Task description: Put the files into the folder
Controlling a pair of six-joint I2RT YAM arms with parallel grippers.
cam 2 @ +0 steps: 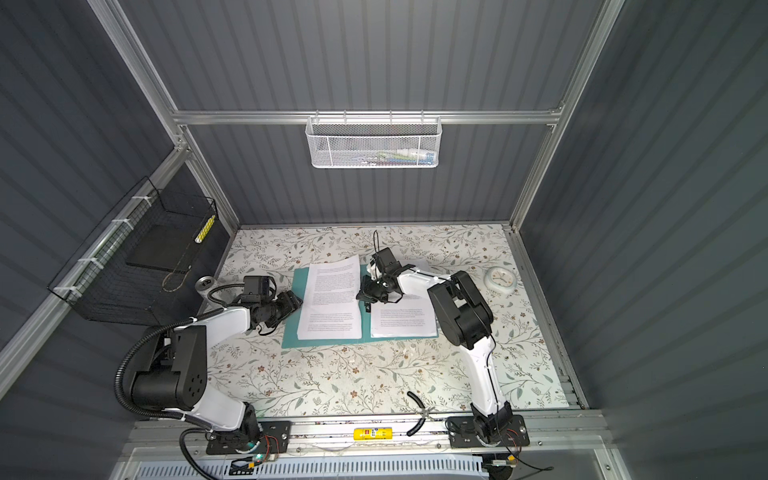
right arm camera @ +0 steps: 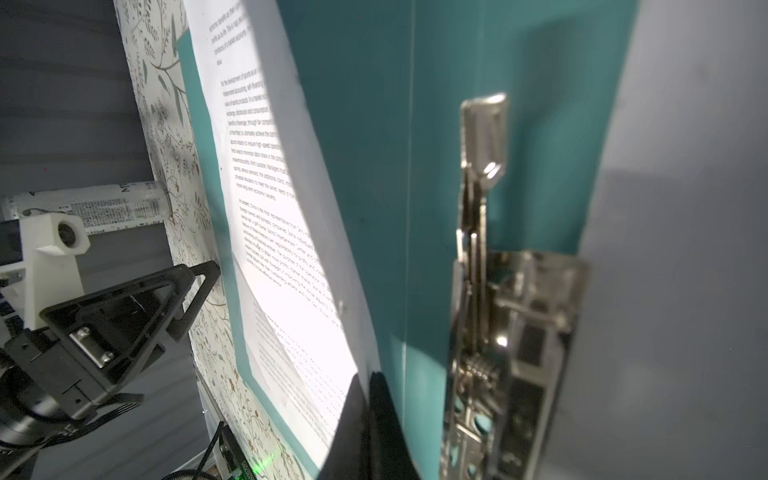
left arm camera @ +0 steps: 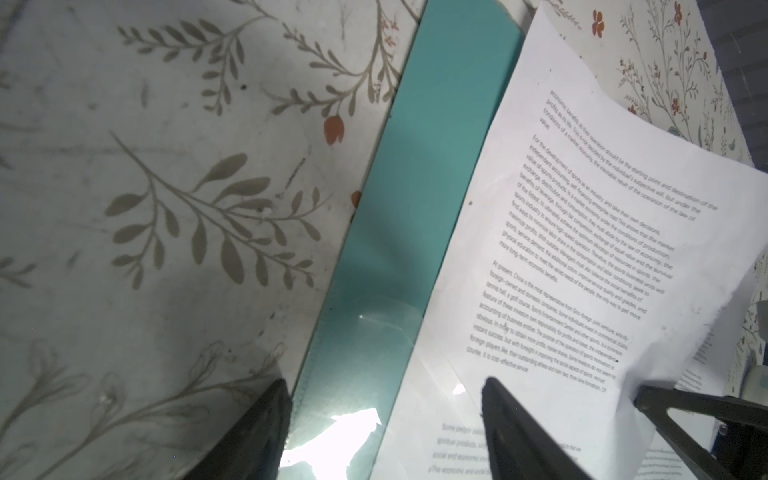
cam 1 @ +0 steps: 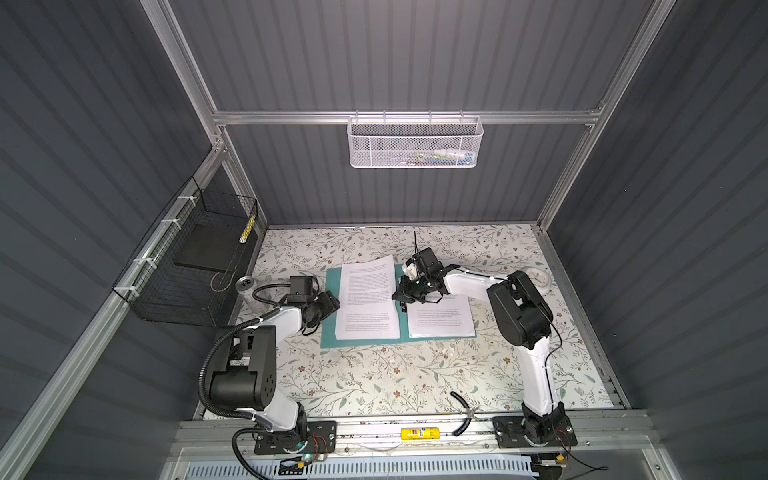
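A yellow tube (cam 1: 420,433) lies on the rail along the near edge of the bench (cam 1: 374,374). A pair of black-handled pliers reaches onto the flowered cover just beside it.

Past the middle of the bench the folder (cam 1: 329,328) lies open and flat, its spine running near to far. The files (cam 1: 440,322) rest on it in two stacks, one on each cover.

The left hand (cam 1: 331,306) sits at the folder's edge facing the bench's left side, with its jaws wide. In the left wrist view one finger (left arm camera: 257,436) is over bare bench and the other over the printed paper, with the teal margin between them. Whether either finger touches down cannot be told.

The top sheet (cam 1: 368,291) of the stack on that side is raised along its spine-side edge and curls up at its far corner.

The right hand (cam 1: 398,296) is over the spine, just beside the metal clip (right arm camera: 482,208), with its fingers pressed together. It seems to pinch that raised edge of the top sheet, though the fingertips are dark and blurred in the right wrist view.

Farther back, a can (cam 1: 246,286) stands by the left edge and a white clock (cam 1: 536,278) lies near the right edge. A black wire basket (cam 1: 166,291) hangs outside the left edge and holds a black slab (cam 1: 203,249). A white mesh basket (cam 1: 415,141) hangs on the far wall.
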